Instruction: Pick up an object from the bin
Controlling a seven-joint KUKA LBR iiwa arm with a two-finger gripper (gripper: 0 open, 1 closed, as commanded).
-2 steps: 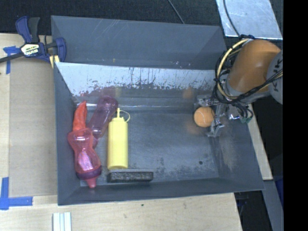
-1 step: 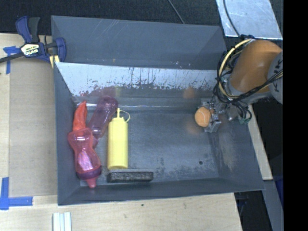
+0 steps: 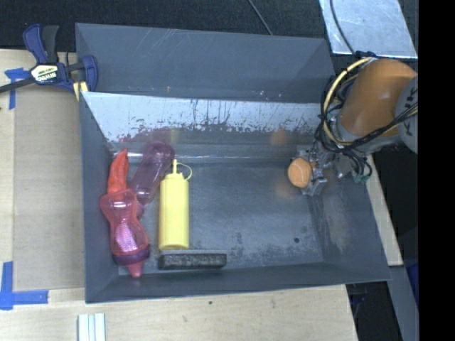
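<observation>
My gripper [image 3: 310, 172] is low in the bin's right part, close to the right wall. A small round orange ball [image 3: 299, 172] sits at its tip, with one fingertip above it and one below, so the gripper is shut on the ball. A faint shadow lies on the floor just left of and below the ball. The other loose things lie far off at the left.
Along the left wall lie a pink curvy bottle [image 3: 125, 222], an orange-red piece [image 3: 117, 170] and a translucent purple bottle [image 3: 151, 171]. A yellow squeeze bottle [image 3: 174, 208] lies beside them, and a dark flat bar [image 3: 192, 261] rests at the front wall.
</observation>
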